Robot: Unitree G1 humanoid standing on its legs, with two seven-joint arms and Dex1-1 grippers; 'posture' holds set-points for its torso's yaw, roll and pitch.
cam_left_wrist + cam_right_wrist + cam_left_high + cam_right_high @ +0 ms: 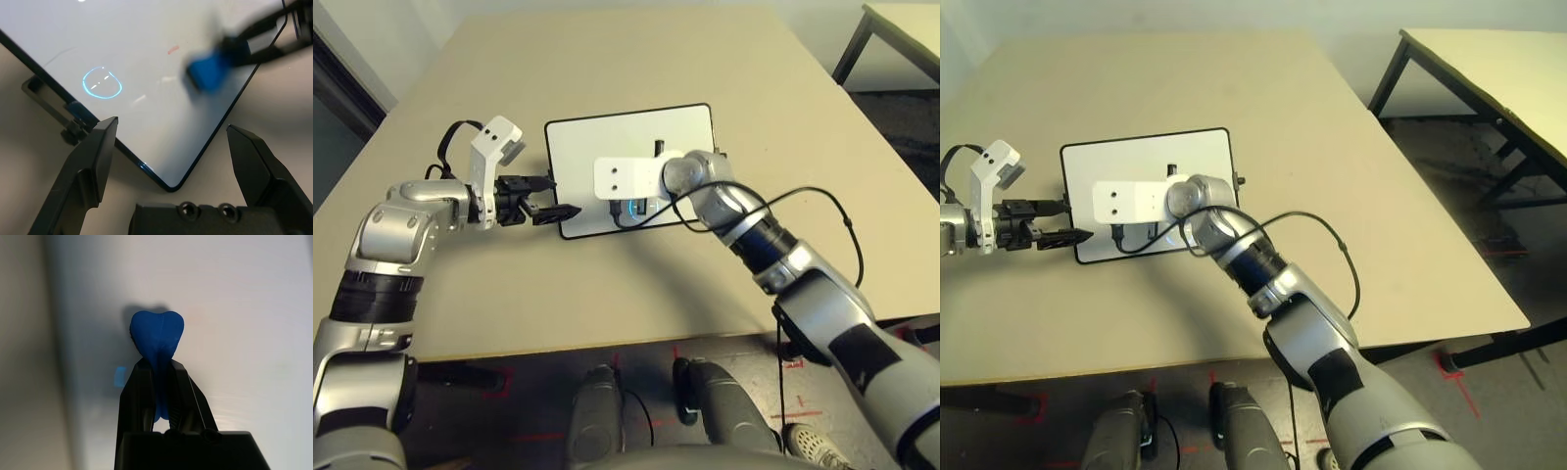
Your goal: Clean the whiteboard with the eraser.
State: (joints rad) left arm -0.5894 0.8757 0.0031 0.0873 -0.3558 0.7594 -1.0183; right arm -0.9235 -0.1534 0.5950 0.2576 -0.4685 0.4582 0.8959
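Whiteboard (607,147), rectangular with a thin black frame, lies on the beige table (607,59). Right gripper (159,374), jaws clamped on the small blue eraser (157,335), presses it to the board; left gripper (171,147), jaws wide, straddles the board's near corner.

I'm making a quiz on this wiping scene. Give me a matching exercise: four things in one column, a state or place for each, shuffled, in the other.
1. left gripper
2. right gripper
3. eraser
4. whiteboard

A. lies flat on the table
B. blue, squeezed between two fingers
C. open, at the board's corner
D. shut on the blue block

Pairs: 1-C, 2-D, 3-B, 4-A
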